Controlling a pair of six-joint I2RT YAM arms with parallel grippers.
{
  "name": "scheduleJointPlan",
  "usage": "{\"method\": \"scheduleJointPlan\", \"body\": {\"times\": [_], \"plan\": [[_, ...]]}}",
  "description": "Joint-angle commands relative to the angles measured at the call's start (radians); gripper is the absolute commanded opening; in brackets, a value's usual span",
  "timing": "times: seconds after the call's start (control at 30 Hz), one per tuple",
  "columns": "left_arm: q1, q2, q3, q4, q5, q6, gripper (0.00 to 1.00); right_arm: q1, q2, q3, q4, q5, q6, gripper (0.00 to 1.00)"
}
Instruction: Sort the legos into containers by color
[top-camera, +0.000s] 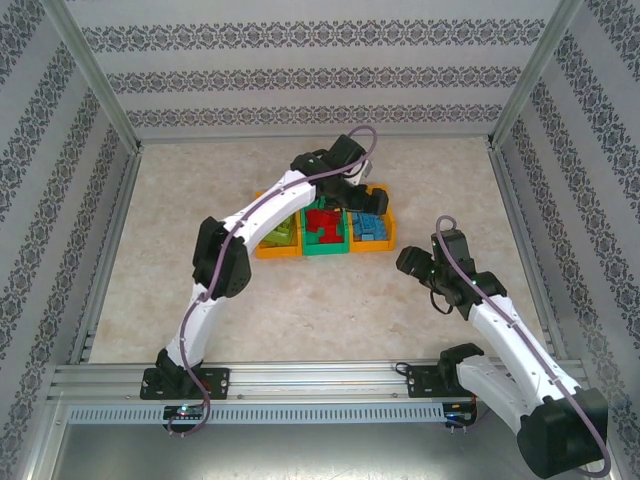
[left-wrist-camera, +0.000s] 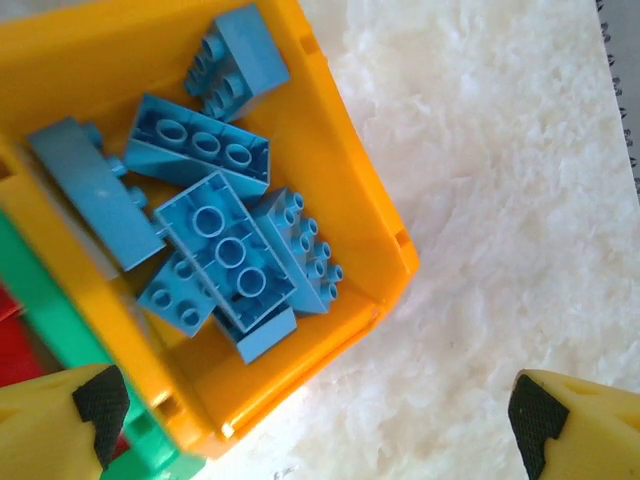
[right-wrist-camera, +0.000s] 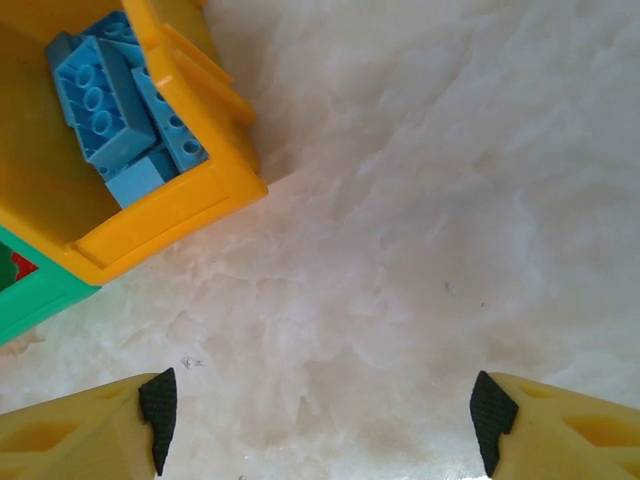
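Plainly empty, the left gripper spreads wide at the frame's bottom edge; upper left, blue legos lie heaped in the orange bin. The right gripper gapes too, over the table. Such bricks look light, rigid, slick: pinch across flat sides.

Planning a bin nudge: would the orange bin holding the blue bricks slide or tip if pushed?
Probably slides, not tips: the orange bin looks low and wide, sitting flat on the table. Likely light, thin plastic, so it may skate. The blue bricks lie loose and would probably shift.
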Motion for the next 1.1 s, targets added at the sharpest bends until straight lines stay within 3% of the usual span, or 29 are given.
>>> {"method": "scheduleJointPlan", "body": {"times": [0.0,0.1,0.3,0.57,0.67,0.73,0.83,0.93,1.07], "plan": [[0.005,-0.192,-0.122,0.047,-0.109,0.099,1.00,-0.006,-0.041,-0.001,0.066,0.081,-0.140,0.87],[0.007,-0.360,-0.346,0.145,-0.257,0.175,0.99,-0.006,-0.043,-0.035,0.212,0.172,-0.286,0.98],[0.060,-0.716,-0.825,0.348,-0.542,0.260,0.99,-0.025,0.124,-0.093,0.618,0.250,-0.550,0.98],[0.206,-1.162,-1.375,0.635,-0.790,0.267,0.99,-0.139,0.379,-0.145,1.002,0.236,-0.682,0.98],[0.248,-1.240,-1.488,0.700,-0.837,0.310,0.99,-0.178,0.470,-0.168,1.167,0.218,-0.681,0.98],[0.287,-1.271,-1.542,0.720,-0.874,0.309,0.99,-0.187,0.516,-0.144,1.187,0.215,-0.661,0.98],[0.333,-1.309,-1.649,0.832,-0.886,0.371,0.99,-0.195,0.642,-0.188,1.416,0.204,-0.647,0.98],[0.374,-1.308,-1.773,1.000,-0.873,0.450,0.99,-0.204,0.654,-0.222,1.471,0.222,-0.631,0.98],[0.453,-1.259,-1.887,1.187,-0.851,0.419,0.99,-0.204,0.644,-0.212,1.432,0.194,-0.641,0.98]]}}
